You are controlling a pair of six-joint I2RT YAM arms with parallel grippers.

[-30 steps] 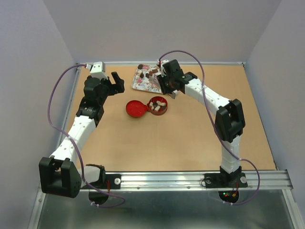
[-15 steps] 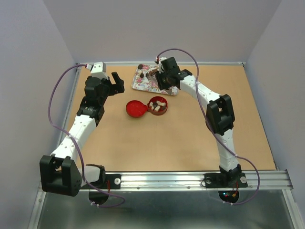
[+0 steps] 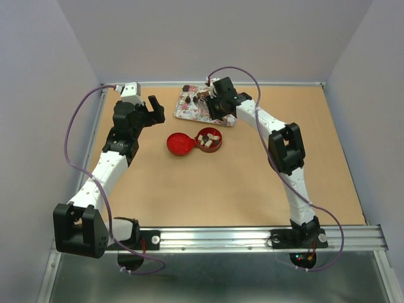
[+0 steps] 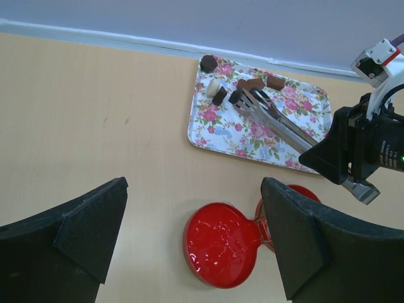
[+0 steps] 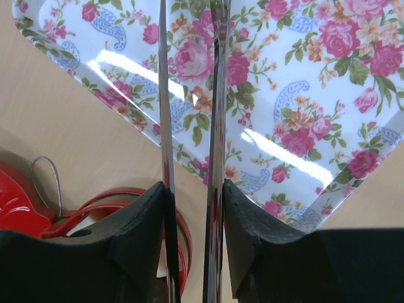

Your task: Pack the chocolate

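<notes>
Currently right fingers (image 5: 136,233) pinch the metal tongs (image 4: 278,120), whose tips sit among chocolate (image 4: 252,84) at the far end of the flowered tray (image 4: 221,132). More pieces lie in the red tin (image 3: 210,149), lid (image 4: 221,243) just beside it on the bench (image 4: 95,113). Left fingers (image 4: 82,233) are spread wide and empty in the air to the left of the lid.

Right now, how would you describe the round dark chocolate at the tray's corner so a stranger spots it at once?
Find the pink-flowered rectangular tray at the far edge of the table. The round dark chocolate sits alone at its far-left corner. It is the only disc-shaped, near-black piece; its neighbours are brown or cream chunks nearer the tips of the tongs.
</notes>
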